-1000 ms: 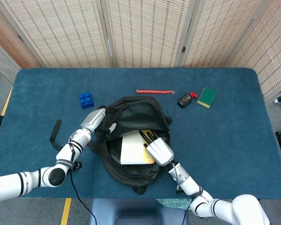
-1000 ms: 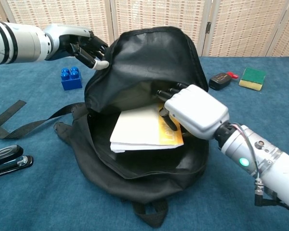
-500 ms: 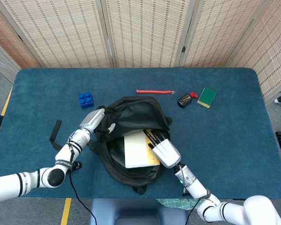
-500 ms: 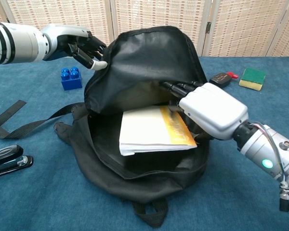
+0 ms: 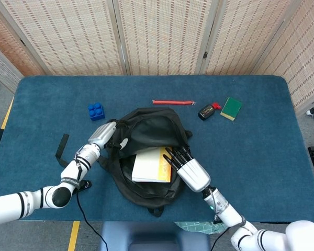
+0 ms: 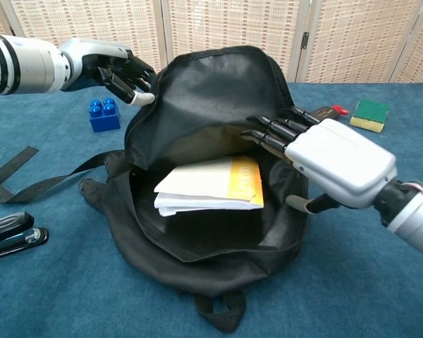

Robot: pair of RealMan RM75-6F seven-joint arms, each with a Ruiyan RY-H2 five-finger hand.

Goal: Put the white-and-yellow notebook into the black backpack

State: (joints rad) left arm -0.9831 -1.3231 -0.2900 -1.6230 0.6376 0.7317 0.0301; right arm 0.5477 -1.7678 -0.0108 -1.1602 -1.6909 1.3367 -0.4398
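Note:
The black backpack (image 5: 146, 124) lies in the middle of the table with its mouth wide open toward me; in the chest view the backpack (image 6: 211, 91) has its top flap raised. The white-and-yellow notebook (image 5: 152, 166) rests inside the opening, its yellow edge to the right, and the chest view shows the notebook (image 6: 210, 186) lying free. My left hand (image 5: 108, 134) grips the flap's left edge and holds it up, as my left hand (image 6: 120, 70) shows from the chest. My right hand (image 5: 191, 170) hovers at the bag's right rim, fingers stretched out and apart, holding nothing (image 6: 331, 159).
A blue brick (image 5: 96, 111) sits left of the bag. Behind it lie a red pen (image 5: 172, 102), a black-and-red gadget (image 5: 208, 111) and a green sponge (image 5: 231, 108). A black strap (image 6: 14, 176) and a black stapler (image 6: 10, 236) lie at the near left.
My right hand let go of the notebook and drew back to the right with its fingers spread. The notebook settled lower and further left inside the bag. The left hand stayed put.

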